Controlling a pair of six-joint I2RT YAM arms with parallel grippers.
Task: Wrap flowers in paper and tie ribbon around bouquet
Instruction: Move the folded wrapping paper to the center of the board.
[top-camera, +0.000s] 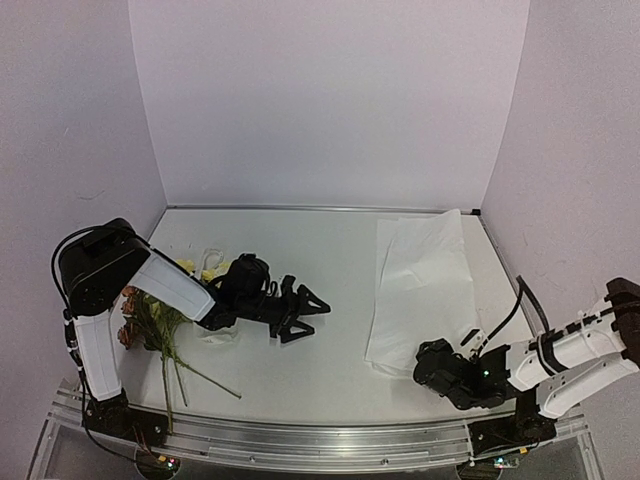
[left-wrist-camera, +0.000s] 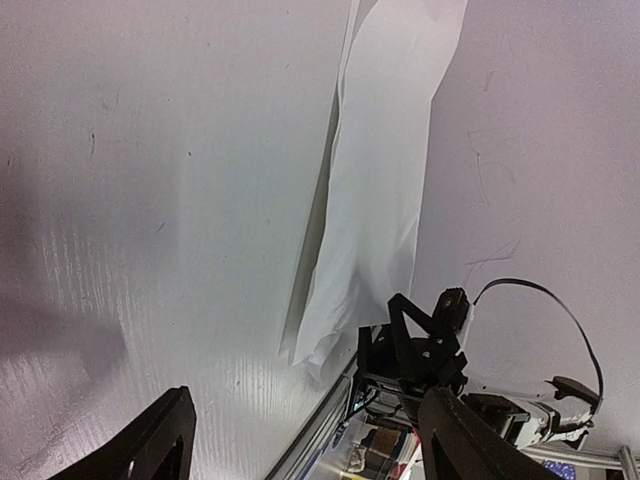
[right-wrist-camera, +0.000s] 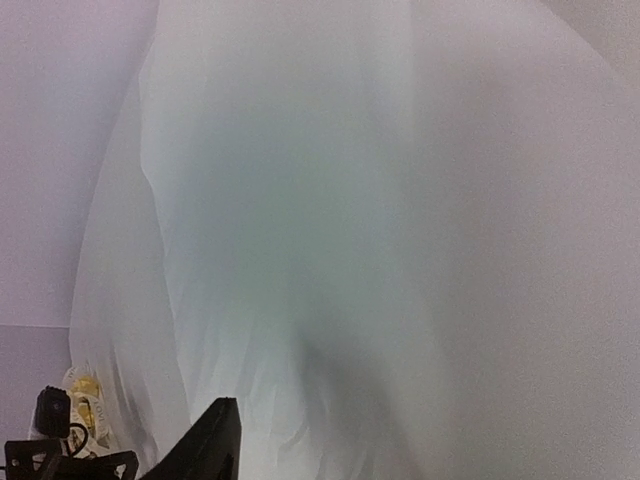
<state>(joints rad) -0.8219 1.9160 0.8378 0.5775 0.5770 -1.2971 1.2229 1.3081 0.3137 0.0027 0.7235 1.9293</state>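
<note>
Left gripper (top-camera: 308, 320): spread wide, empty, above tabletop (top-camera: 300, 240).
Flowers (top-camera: 150, 318): lying left of it, under its arm.
Paper (top-camera: 420, 290): flat at right.
Right gripper (top-camera: 425, 373): at paper's near edge; cannot tell whether clamped.

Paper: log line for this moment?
paper spread, right side | right hand at its near edge | left hand open, empty | flowers unwrapped

The flowers (top-camera: 150, 320) lie on the bench (top-camera: 300, 375), left of the left end effector (top-camera: 306, 317) and under its arm. The paper (top-camera: 420, 280) lies well to its right, with its near edge at the right end effector (top-camera: 432, 372).
</note>
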